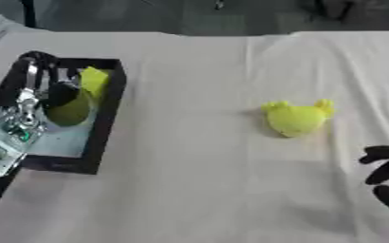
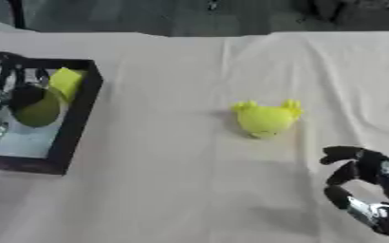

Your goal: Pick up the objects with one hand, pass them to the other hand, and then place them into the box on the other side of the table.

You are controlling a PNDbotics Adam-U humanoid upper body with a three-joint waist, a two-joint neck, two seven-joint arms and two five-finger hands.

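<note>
White table point(image 1: 198, 190); black box point(image 1: 106, 123) holds yellow-green objects point(image 1: 71, 110).

- The box point(image 1: 106, 118) sat at the table's point(image 1: 189, 190) left side.
- The left hand point(image 1: 32, 102) reached over the box, above the objects point(image 1: 81, 97) inside it.
- The toy point(image 1: 296, 118) lay right of centre, well apart from the box.
- The right hand point(image 2: 364, 190) was near the lower right corner, nearer than the toy.

Surface materials on the tabletop.
The tabletop point(image 1: 198, 190) is draped in matt, faintly creased pale cloth; the box point(image 1: 106, 118) has matt black walls; the yellow toy point(image 1: 296, 118) looks soft and matt; the right hand point(image 2: 365, 190) is glossy black with silver metal joints.
</note>
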